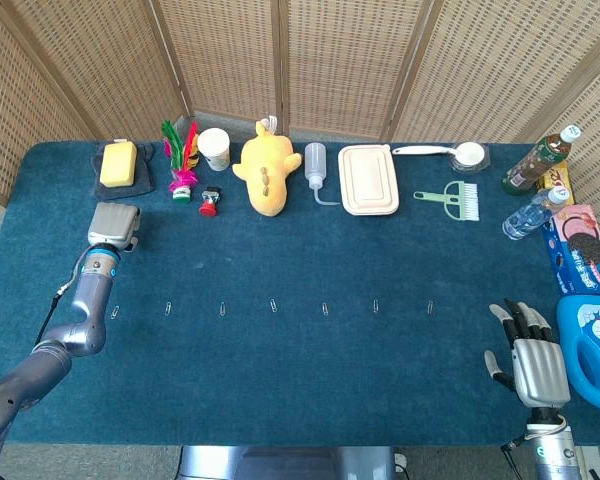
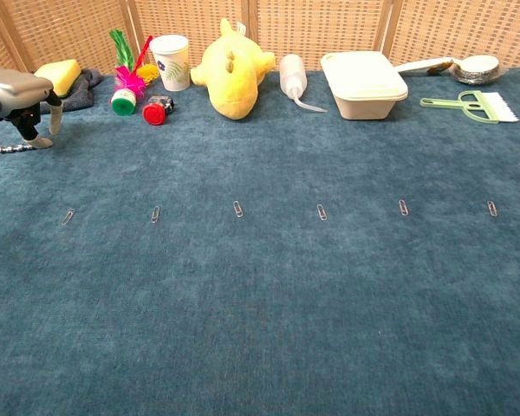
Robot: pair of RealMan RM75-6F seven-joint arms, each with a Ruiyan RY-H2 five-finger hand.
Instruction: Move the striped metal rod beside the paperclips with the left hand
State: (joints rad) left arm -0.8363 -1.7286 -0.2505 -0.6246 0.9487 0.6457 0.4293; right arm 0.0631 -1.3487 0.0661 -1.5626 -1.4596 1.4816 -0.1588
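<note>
Left hand (image 2: 22,100) is down at the far left of the bench (image 2: 269,303), fingers (image 2: 40,139) curled low over the rod (image 2: 9,148). The rod lies flat on the blue cloth, only its left part showing past the fingertips. The chest view puts the fingertips right at the rod's right end, touching or very nearly so, but I cannot tell whether they have closed on it. From the head view the hand (image 1: 113,224) shows only its grey back and the rod is hidden beneath it.

The rod looks thin, stiff and ribbed, metal by the task's word, so probably light but hard and smooth. Expect it to roll on the cloth if nudged sideways, and to pivot or droop if taken by one end. The better hold looks to be a pinch across its middle, fingers on either long side, with the ribs giving some bite.

The paperclips (image 2: 238,209) run in a spaced row across the bench, nearer the robot than the rod; the nearest one (image 2: 68,217) sits a short way from it. Those clips are tiny and light, so a careless set-down could scatter them.

Right hand (image 1: 533,362) rests at the near right corner, fingers spread, holding nothing.
</note>
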